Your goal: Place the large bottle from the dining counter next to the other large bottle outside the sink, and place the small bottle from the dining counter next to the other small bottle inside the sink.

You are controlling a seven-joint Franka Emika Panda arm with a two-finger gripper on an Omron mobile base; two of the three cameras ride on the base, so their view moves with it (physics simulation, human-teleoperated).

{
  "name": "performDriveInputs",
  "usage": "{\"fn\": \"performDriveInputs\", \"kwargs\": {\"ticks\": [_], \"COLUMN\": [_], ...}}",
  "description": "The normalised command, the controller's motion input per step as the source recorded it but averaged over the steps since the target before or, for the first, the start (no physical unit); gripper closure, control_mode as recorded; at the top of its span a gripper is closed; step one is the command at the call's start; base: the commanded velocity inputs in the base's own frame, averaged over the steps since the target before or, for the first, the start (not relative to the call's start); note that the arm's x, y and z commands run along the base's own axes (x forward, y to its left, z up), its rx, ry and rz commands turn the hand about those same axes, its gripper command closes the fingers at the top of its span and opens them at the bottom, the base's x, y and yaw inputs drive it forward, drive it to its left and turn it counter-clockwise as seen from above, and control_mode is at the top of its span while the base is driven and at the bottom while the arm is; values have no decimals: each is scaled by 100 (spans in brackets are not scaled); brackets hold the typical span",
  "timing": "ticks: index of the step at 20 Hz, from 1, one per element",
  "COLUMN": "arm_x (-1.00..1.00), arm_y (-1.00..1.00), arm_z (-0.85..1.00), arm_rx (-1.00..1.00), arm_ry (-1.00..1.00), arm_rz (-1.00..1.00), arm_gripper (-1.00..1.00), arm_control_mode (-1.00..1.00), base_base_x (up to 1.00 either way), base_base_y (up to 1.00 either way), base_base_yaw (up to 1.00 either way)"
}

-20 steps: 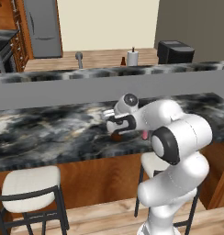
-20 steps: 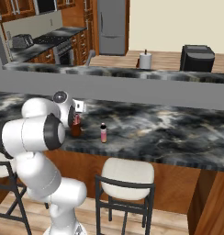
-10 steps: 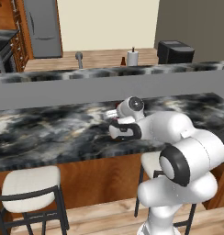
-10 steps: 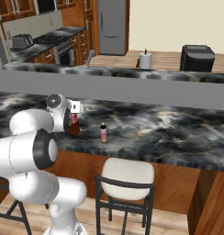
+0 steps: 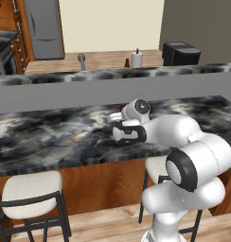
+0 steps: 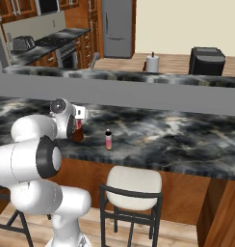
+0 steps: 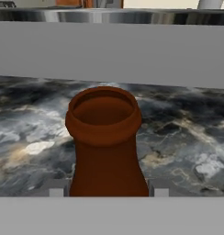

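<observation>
The large bottle (image 7: 106,147), brown glass with a red label, stands upright on the marbled worktop (image 6: 177,135) of the dining counter, towards its near edge, with the gripper (image 7: 106,193) closed around its lower neck: one fingertip shows on each side of the glass, flush against it. In the right base view the bottle (image 6: 78,132) is half hidden behind the hand, and the small bottle (image 6: 108,140) waits just to its right, apart from it. Glass of this kind is likely rigid, fairly heavy and slick, and would break if dropped; the tapering neck may let it slip downward, so a hold under the lip or lower on the straight body looks safer. Far behind, a second brown bottle (image 5: 127,63) stands beside the paper towel roll (image 5: 137,59), near the faucet (image 5: 81,60).
</observation>
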Motion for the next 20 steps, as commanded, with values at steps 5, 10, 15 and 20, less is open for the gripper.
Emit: {"fn": "performDriveInputs", "kwargs": {"ticks": [5, 10, 15, 20], "arm_x": [-12, 0, 0, 0], "arm_y": [0, 0, 0, 0], "arm_z": [0, 0, 0, 0], "arm_rx": [1, 0, 0, 0], "arm_ry": [0, 0, 0, 0], "arm_rz": [0, 0, 0, 0], "arm_gripper": [100, 100, 100, 100], "arm_control_mode": [-100, 100, 100, 100], "base_base_x": [0, -79, -98, -58], "base_base_y": [0, 0, 0, -8], "base_base_yaw": [0, 0, 1, 0]}}
